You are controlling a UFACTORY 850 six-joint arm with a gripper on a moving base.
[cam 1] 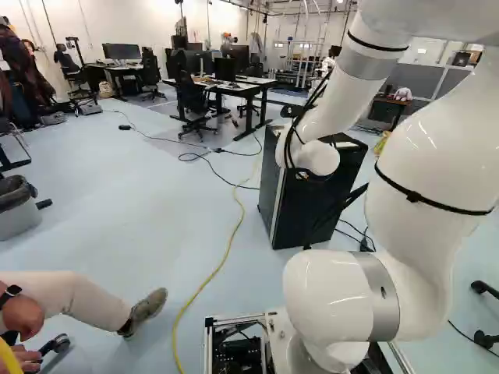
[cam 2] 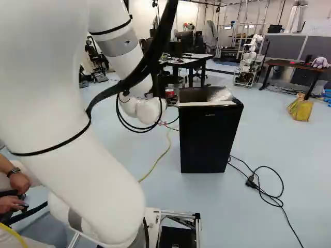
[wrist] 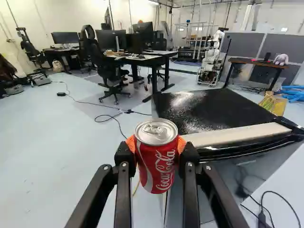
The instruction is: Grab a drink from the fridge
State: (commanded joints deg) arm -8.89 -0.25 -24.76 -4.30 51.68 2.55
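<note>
In the right base view my gripper (cam 2: 172,99) shows only in part beyond the white wrist, at the near left corner of the black fridge (cam 2: 209,139), with the red drink can (cam 2: 169,93) at its tips. The wrist view shows the gripper (wrist: 156,145) shut on this can (wrist: 158,164), its orange pads pressing from both sides. The can is upright, its silver lid uppermost. Beside and beyond it is the fridge's glossy black top (wrist: 213,109). The fridge door (cam 2: 207,147) looks closed. In the left base view the arm hides the gripper and can.
A yellow cable (cam 1: 226,253) and black cables (cam 2: 269,191) lie on the floor around the fridge. A person's leg (cam 1: 78,300) reaches in ahead of the base on its left. Farther back stand desks (wrist: 142,59), office chairs (wrist: 111,71) and another robot (wrist: 212,57).
</note>
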